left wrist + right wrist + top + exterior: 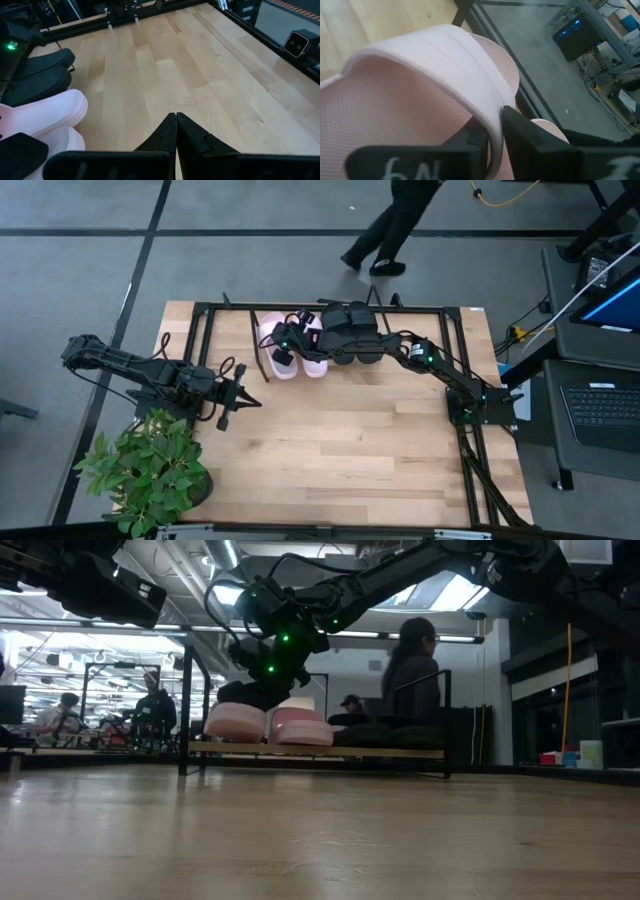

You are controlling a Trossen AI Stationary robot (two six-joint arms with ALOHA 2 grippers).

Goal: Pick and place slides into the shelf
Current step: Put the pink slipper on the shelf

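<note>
A pale wood table [340, 440] sits in an open workshop, with a potted plant [150, 470] at its near left corner and a person walking past the far edge. All four slides rest side by side on the shelf [320, 751] at the far middle of the table: two pink ones on the left, two black slides [352, 330] on the right. The right gripper [495, 135] reaches over the outer pink slide [420, 85], its fingers pinched on the wide strap's edge. The other pink slide [312, 350] lies just beside it. The left gripper [176, 131] waits at mid-left over bare table, fingers pressed together and empty. The slide looks light, foamy and slightly springy; the strap seems the sensible grip, since the sole is broad and would likely slip
</note>
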